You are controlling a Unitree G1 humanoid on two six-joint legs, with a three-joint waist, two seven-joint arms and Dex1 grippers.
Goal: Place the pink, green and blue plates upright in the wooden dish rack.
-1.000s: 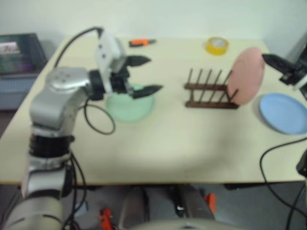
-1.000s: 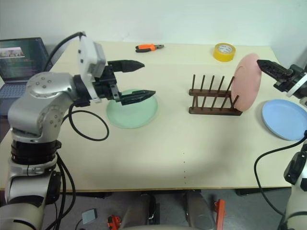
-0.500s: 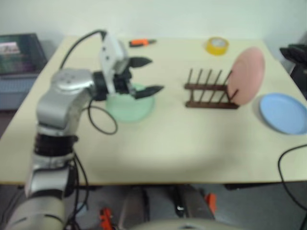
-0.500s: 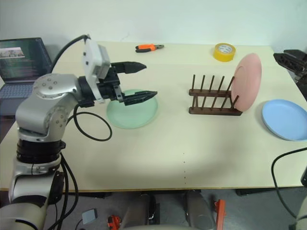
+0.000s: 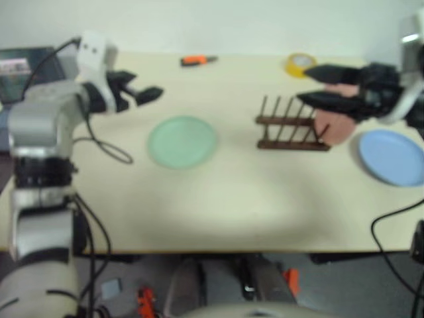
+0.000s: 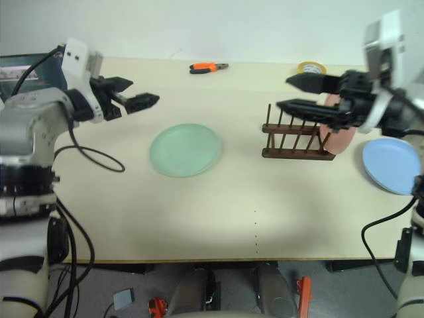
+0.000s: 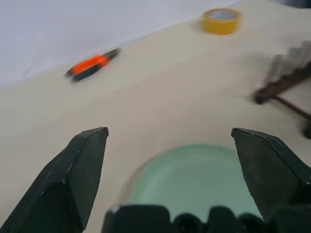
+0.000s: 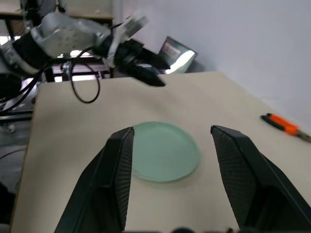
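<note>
Matte mint green plate (image 6: 185, 149) lies flat left of the pegged wooden dish rack (image 6: 297, 140), both grippers, left (image 6: 136, 101) and right (image 6: 291, 93), spread and empty above the tabletop.

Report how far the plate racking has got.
Done: the pink plate stands upright at the wooden dish rack's right end. In hand: nothing; the left gripper and right gripper are open and empty. Left: the green plate and blue plate, both flat on the table.

Even, bright light; left eye view soft (orange pliers (image 7: 92, 64) smeared by blur).
</note>
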